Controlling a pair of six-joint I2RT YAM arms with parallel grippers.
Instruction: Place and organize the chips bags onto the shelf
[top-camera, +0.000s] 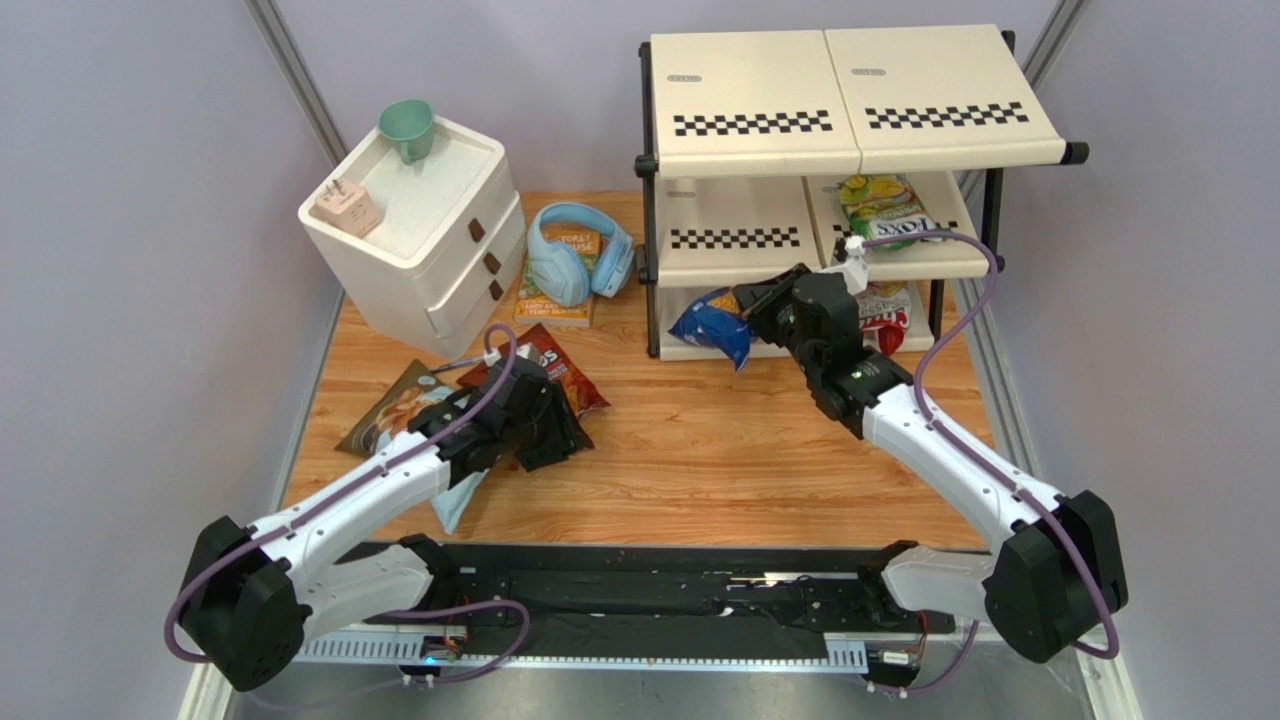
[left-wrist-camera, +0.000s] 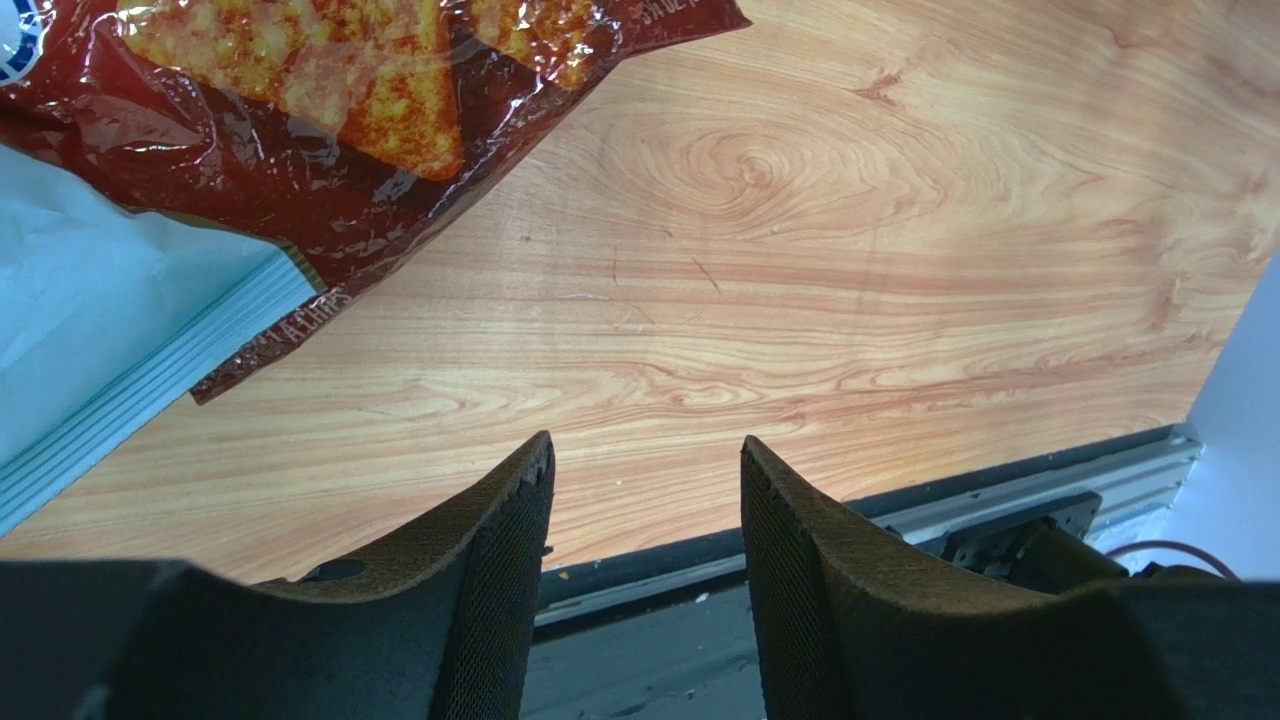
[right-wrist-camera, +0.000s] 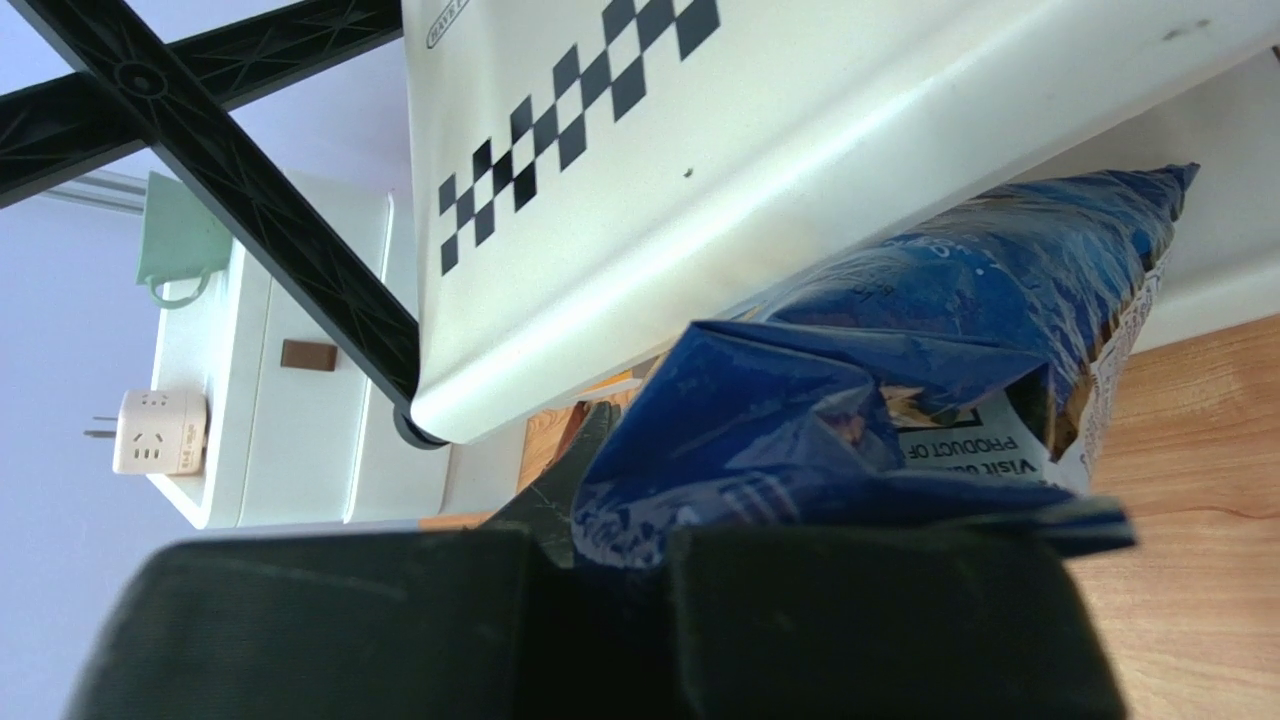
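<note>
The shelf (top-camera: 842, 105) stands at the back right. The green-yellow bag (top-camera: 887, 210) lies on its middle board and the white-and-red bag (top-camera: 890, 315) on the bottom one. My right gripper (top-camera: 763, 312) is shut on the blue Doritos bag (top-camera: 712, 324) and holds it in front of the shelf's lower left opening; in the right wrist view the bag (right-wrist-camera: 962, 315) sits just under a checkered board (right-wrist-camera: 721, 165). The red Doritos bag (top-camera: 553, 365) and the pale-blue cassava bag (top-camera: 394, 405) lie at the left. My left gripper (top-camera: 544, 435) is open and empty beside them (left-wrist-camera: 643, 495).
A white three-drawer cabinet (top-camera: 413, 233) with a green cup (top-camera: 407, 128) and a plug adapter (top-camera: 347, 206) stands at the back left. Blue headphones (top-camera: 574, 248) rest on an orange book (top-camera: 559, 300). A black rail (top-camera: 661, 578) runs along the near edge.
</note>
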